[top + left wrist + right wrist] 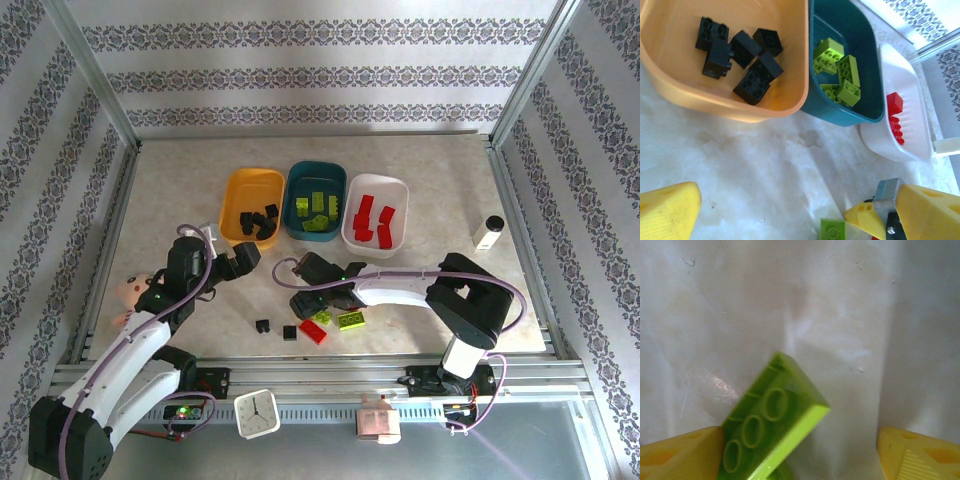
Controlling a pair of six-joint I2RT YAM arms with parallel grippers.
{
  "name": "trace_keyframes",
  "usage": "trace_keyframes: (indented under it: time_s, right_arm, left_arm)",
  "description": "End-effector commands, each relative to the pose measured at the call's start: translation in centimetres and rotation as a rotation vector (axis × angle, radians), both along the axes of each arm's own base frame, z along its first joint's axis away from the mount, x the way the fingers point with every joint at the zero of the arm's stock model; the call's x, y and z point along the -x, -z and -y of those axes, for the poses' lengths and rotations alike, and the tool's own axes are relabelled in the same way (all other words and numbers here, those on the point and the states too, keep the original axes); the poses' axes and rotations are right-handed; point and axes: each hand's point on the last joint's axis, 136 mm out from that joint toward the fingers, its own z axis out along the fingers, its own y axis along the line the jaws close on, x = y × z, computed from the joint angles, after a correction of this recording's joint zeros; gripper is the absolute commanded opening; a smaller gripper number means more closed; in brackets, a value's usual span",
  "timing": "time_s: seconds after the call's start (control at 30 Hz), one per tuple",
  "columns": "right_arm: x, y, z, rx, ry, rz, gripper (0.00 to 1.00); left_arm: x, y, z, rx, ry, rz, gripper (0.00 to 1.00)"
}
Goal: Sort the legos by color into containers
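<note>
Orange tray (248, 188): black bricks (262, 221)
Teal tray (316, 178): lime bricks (318, 212)
White tray (400, 192): red bricks (375, 222)
Counter (180, 190): loose bricks (289, 331), 2 black, 1 red, 2 lime
Left hand (243, 260): wide open, empty
Right hand (305, 300): open, lime brick (772, 425) leaning on 1 finger (680, 455)

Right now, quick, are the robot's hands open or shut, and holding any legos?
Left gripper: open, holding nothing.
Right gripper: open; a lime green lego leans on one finger, not clamped.

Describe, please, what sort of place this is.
Probably a robotics test cell: a metal frame with wallpapered walls encloses the table, and the left arm and right arm are bolted at its near edge.
</note>
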Motion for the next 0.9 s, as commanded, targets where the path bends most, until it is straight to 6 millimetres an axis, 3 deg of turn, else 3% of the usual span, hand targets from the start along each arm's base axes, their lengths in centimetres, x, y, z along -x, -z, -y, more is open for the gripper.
trace_keyframes:
  time_s: [0.0,0.13,0.43,0.6,0.87]
  right_arm:
    - [0.4,0.4,-0.7,-0.010,-0.015,-0.029,0.76]
    - [0.4,0.5,-1.4,-0.027,-0.033,-0.036,0.67]
    - [0.1,0.0,-3.1,-0.074,-0.065,-0.043,0.34]
    - [-0.4,-1.8,-3.9,-0.144,-0.073,-0.028,0.23]
    - [-1.7,-6.6,-3.6,-0.278,-0.046,0.011,0.18]
  left_arm:
    - [0.7,1.3,0.0,0.004,-0.004,-0.046,1.00]
    - [0.8,1.6,0.0,0.002,-0.007,-0.052,1.00]
    - [1.1,1.9,-0.1,-0.001,-0.005,-0.066,1.00]
    - [1.4,1.9,-0.1,-0.002,-0.003,-0.066,1.00]
    - [1.9,1.4,-0.1,0.003,0.009,-0.049,1.00]
